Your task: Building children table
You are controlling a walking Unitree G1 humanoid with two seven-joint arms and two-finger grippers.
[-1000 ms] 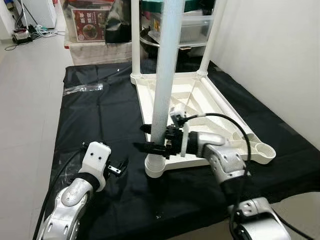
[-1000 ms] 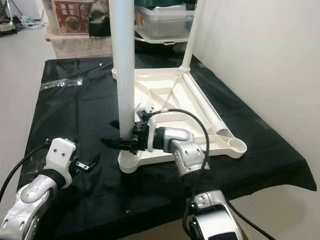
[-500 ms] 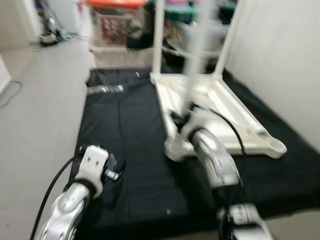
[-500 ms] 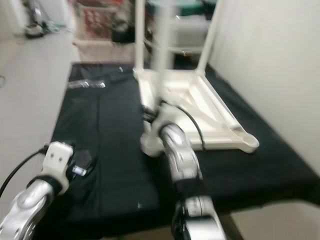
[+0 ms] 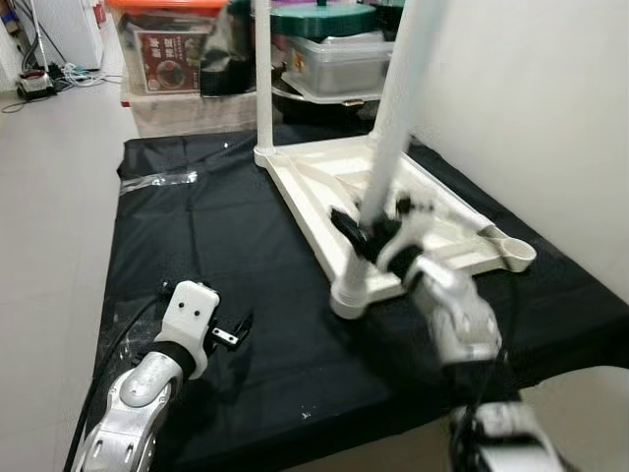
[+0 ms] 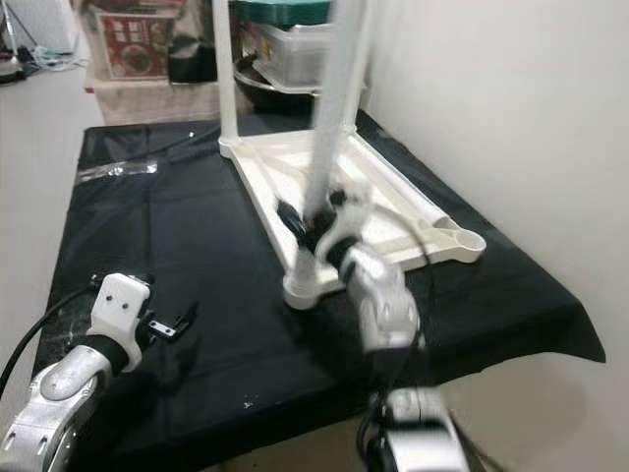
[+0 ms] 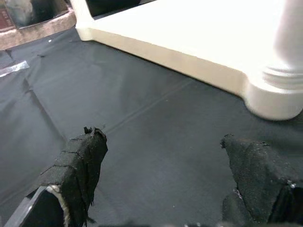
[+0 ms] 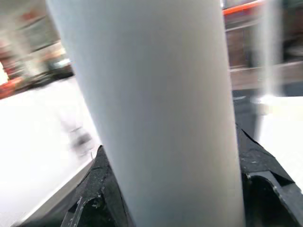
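- Hovering low at about 7 o'clock in the head views, the left claw (image 5: pixel 232 329) hangs just above the black cloth (image 5: pixel 226 246), its two padded fingers (image 7: pixel 78 163) spread wide with nothing between them.
- Toward 4 o'clock, the silver right arm (image 5: pixel 457 315) reaches forward and leftward to the near leg.
- At centre, the right claw (image 5: pixel 362 234) pinches the near white leg (image 5: pixel 393 128) a little above its foot; the wrist view has the leg between the two black fingers (image 8: pixel 102 182), one on each side and touching it.
- That leg stands in the near corner socket (image 5: pixel 352 295) of the upturned white tabletop (image 5: pixel 324 177), leaning to the right at its top.
- The tabletop lies flat on the black cloth, reaching from centre toward 1 o'clock, with an open socket (image 5: pixel 513 251) at its right corner.
- A second leg (image 5: pixel 263 79) stands upright at the far left corner, about 12 o'clock.
- Storage boxes (image 5: pixel 167 49) sit beyond the cloth at 11 to 12 o'clock.
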